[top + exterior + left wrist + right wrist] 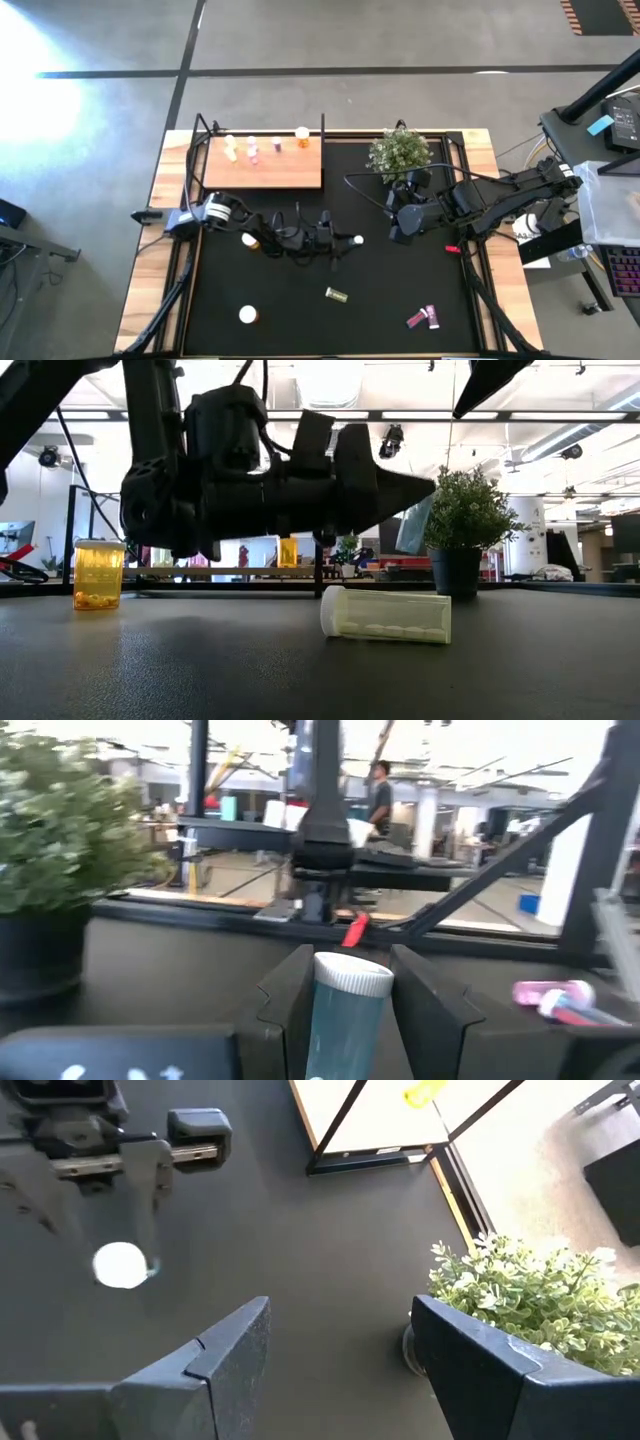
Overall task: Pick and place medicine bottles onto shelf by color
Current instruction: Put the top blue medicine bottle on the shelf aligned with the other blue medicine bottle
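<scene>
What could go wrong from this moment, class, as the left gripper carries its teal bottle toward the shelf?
1. The left gripper is shut on the teal bottle below its white cap; a loose hold might let it slip onto the black mat.
2. The shelf has thin black posts at its edges, which the arm could clip.
3. Bottles already stand along the shelf's far edge, so a careless placement could topple them.

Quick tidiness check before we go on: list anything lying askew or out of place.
Three bottles lie on their sides on the mat: a yellowish bottle near the front and two pink bottles at front right. The others stand upright on mat or shelf.
</scene>
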Robot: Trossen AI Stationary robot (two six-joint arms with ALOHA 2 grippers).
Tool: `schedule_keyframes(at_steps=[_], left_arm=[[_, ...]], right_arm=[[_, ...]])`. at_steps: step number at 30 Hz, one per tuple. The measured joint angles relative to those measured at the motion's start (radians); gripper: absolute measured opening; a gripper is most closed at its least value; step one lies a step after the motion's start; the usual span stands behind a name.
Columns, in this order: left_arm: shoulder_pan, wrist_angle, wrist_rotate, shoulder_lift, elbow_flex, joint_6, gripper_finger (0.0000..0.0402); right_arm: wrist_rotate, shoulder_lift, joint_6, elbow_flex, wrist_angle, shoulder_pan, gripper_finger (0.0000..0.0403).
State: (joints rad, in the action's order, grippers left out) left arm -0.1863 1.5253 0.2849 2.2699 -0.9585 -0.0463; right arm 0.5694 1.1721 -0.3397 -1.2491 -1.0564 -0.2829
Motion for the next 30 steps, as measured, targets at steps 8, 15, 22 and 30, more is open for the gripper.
schedule_keyframes(at_steps=[8,15,22,30], left_arm=[[-0.001,0.000,-0.131,-0.097,0.000,0.002,0.0100],[-0.001,-0.009,-0.163,-0.202,0.005,0.054,0.0100],[0.000,-0.070,-0.163,-0.295,0.027,0.063,0.0100],[0.000,-0.094,-0.163,-0.354,0.042,0.114,0.0100]], right_arm=[[0.000,0.000,0.000,0.000,0.000,0.000,0.0235],[0.000,0.000,0.374,0.000,0.000,0.000,0.0235],[0.000,0.003,0.415,0.000,0.055,0.000,0.0235],[0.001,0.008,0.278,0.003,0.374,0.000,0.0235]])
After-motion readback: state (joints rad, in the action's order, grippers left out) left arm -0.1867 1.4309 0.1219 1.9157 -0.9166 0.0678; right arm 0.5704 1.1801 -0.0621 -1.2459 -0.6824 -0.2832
